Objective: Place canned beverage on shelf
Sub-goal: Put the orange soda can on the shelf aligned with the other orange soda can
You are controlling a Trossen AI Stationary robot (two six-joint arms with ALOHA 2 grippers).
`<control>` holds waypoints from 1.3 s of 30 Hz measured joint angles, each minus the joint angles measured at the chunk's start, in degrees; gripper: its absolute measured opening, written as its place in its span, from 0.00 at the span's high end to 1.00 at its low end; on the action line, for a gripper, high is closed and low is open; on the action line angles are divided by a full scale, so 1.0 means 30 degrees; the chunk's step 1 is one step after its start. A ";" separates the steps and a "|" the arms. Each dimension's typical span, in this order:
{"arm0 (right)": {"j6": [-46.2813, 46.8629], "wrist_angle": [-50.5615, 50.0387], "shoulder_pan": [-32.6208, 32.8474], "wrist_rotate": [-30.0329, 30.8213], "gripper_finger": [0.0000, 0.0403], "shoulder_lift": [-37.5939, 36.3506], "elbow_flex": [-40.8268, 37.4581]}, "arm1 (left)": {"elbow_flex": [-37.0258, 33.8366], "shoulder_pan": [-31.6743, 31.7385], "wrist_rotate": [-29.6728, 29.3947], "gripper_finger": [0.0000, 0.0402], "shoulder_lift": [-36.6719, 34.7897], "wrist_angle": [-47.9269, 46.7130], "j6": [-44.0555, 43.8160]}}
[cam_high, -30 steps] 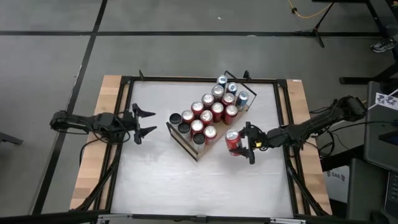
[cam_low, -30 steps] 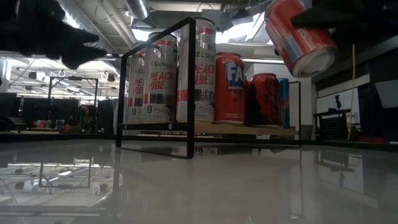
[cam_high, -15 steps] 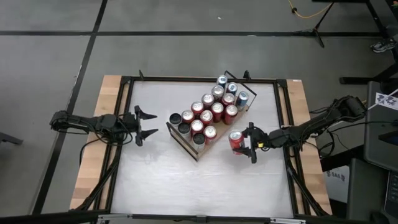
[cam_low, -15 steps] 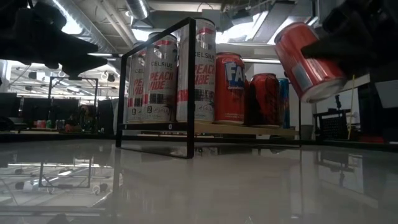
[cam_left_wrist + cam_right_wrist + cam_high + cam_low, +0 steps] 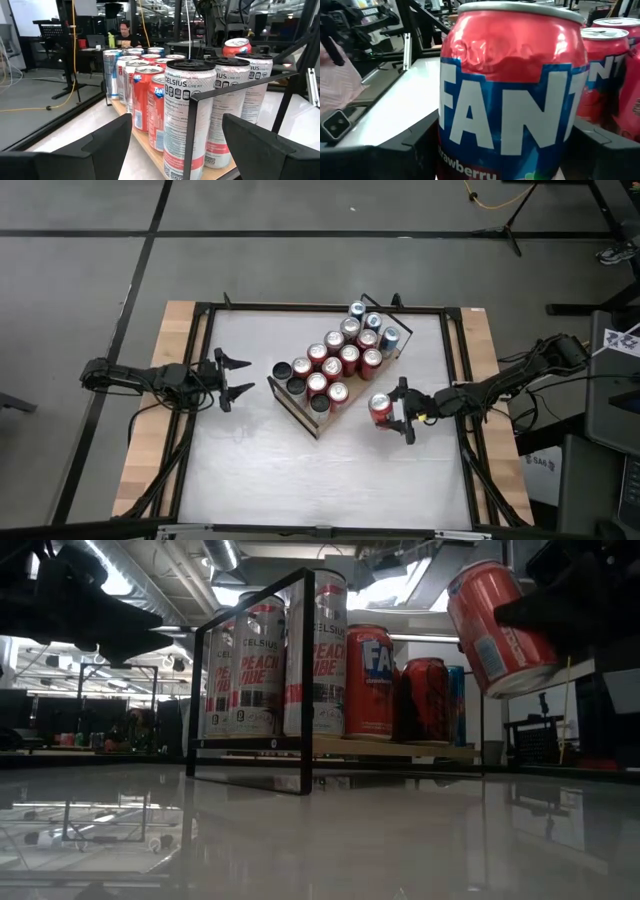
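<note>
The shelf (image 5: 318,421), a light-wood board with black wire rails, lies slantwise at the table's middle and holds several upright cans (image 5: 340,352). My right gripper (image 5: 401,412) is shut on a red Fanta can (image 5: 379,409) just off the shelf's near right side, above the table. The can fills the right wrist view (image 5: 510,85) and shows tilted in the low view (image 5: 498,625). My left gripper (image 5: 237,377) is open and empty at the table's left, left of the shelf; the shelf's cans (image 5: 192,115) show ahead of it. My right gripper pinches the Fanta can's side wall (image 5: 445,150) between its two fingers (image 5: 415,150), one finger on each side of the lower body. The fingers come level from the table's right side. The can is lifted clear of the table, its top tipped toward the shelf.
The white tabletop (image 5: 300,470) has free room near and left of the shelf. Black frame bars (image 5: 462,380) and wooden side strips run along the table's left and right edges. Cables and stands lie on the floor beyond.
My right gripper has gone a little toward the table's near edge and down with the Fanta can. The can has turned from strongly tipped toward more upright and stays clear of the table. My left arm has kept nearly still.
</note>
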 joint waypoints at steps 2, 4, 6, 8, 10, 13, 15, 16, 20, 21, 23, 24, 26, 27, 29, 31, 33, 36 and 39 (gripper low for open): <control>-0.0446 -0.0010 0.0000 0.0409 0.28 0.0007 0.0000 | 0.0000 -0.0003 0.0003 0.24 0.0000 0.0000 0.0014; -0.0868 -0.0006 0.0000 0.0929 0.28 0.0075 0.0000 | 0.0000 -0.0001 0.0001 0.24 0.0000 0.0000 0.0015; -0.1048 -0.0026 0.0000 0.1413 0.28 0.0342 0.0000 | 0.0000 0.0000 0.0003 0.24 0.0000 0.0000 0.0022; -0.1192 0.0003 0.0000 0.1473 0.28 0.0632 0.0000 | 0.0000 0.0001 -0.0003 0.24 0.0000 0.0000 0.0022; -0.1215 0.0143 0.0033 0.1466 0.28 0.1009 0.0000 | 0.0000 -0.0003 -0.0003 0.24 0.0001 0.0000 0.0022; -0.1314 0.0270 0.0514 0.1584 0.28 0.1627 0.0000 | 0.0000 0.0003 -0.0004 0.24 0.0007 0.0000 0.0029; -0.1394 0.1056 0.1026 0.1934 0.28 0.2154 0.0000 | 0.0002 -0.0003 -0.0004 0.24 0.0007 -0.0002 0.0038; -0.1416 0.1335 0.1328 0.2264 0.28 0.2376 0.0000 | 0.0000 -0.0002 -0.0006 0.24 0.0007 0.0000 0.0044; -0.1454 0.1908 0.2518 0.4288 0.28 0.3379 0.0000 | 0.0007 0.0004 -0.0012 0.24 0.0007 -0.0003 0.0045; -0.1450 0.2133 0.2801 0.4925 0.28 0.3681 0.0000 | 0.0007 -0.0003 -0.0012 0.24 0.0007 -0.0002 0.0048; -0.1166 0.2545 0.3284 0.6228 0.28 0.4299 0.0007 | 0.0007 0.0001 -0.0014 0.24 0.0007 -0.0004 0.0050; -0.0879 0.2650 0.3484 0.6796 0.28 0.4646 0.0007 | 0.0007 -0.0003 -0.0012 0.24 0.0007 0.0000 0.0051; -0.0440 0.2756 0.3831 0.7629 0.28 0.5358 0.0007 | 0.0007 -0.0003 -0.0012 0.24 0.0007 0.0000 0.0051; -0.0350 0.2879 0.3973 0.7982 0.28 0.5687 0.0007 | 0.0007 0.0004 -0.0012 0.24 0.0007 0.0000 0.0044; -0.0149 0.3358 0.4197 0.8569 0.28 0.6329 0.0009 | 0.0007 0.0004 -0.0012 0.24 0.0007 -0.0003 0.0047; 0.0146 0.3612 0.4320 0.9084 0.28 0.6901 0.0015 | 0.0007 -0.0001 -0.0012 0.24 0.0007 0.0000 0.0049; 0.0369 0.3745 0.4312 0.9266 0.28 0.7434 0.0015 | 0.0007 0.0001 -0.0012 0.24 0.0007 -0.0004 0.0044; 0.0593 0.4193 0.4306 0.9626 0.28 0.8141 0.0015 | 0.0007 0.0002 -0.0012 0.24 0.0007 -0.0005 0.0044; 0.0587 0.4273 0.4306 1.0117 0.28 0.8736 0.0015 | 0.0007 -0.0003 -0.0012 0.24 0.0007 0.0000 0.0044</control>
